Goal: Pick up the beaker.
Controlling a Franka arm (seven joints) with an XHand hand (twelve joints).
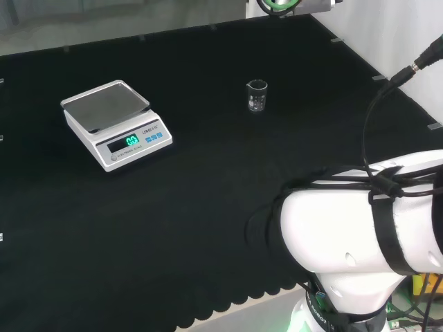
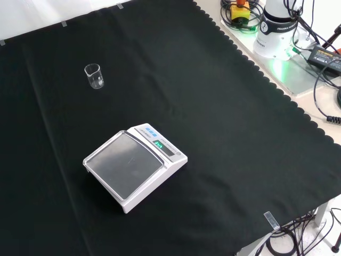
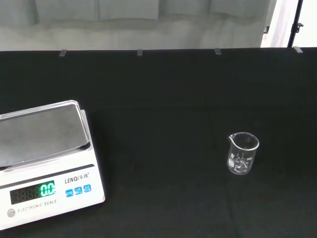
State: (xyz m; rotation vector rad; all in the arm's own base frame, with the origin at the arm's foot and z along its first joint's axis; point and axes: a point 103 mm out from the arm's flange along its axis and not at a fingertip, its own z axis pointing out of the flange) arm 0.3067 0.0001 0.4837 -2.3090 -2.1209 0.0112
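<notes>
1. A small clear glass beaker (image 1: 257, 95) stands upright on the black cloth of the worktop (image 1: 208, 207), with nothing touching it.
2. In the head view the beaker is toward the far middle of the cloth, to the right of a white electronic scale (image 1: 114, 124) and well apart from it.
3. In the front view the beaker (image 2: 94, 76) is at the far left of the cloth, and the scale (image 2: 136, 165) lies nearer, about the middle, turned at an angle to the cloth's edges.
4. In the wrist view the beaker (image 3: 242, 153) stands with its pouring lip toward the scale (image 3: 47, 158); printed marks show on its wall, and it looks empty.
5. The scale has a grey metal pan (image 1: 105, 106) with nothing on it, and its green display is lit.
6. In the head view the arm's white link (image 1: 367, 221), strapped with black cables, sits at the near right, well apart from the beaker.
7. Whether the robot hand's fingers are apart or together I cannot tell.
</notes>
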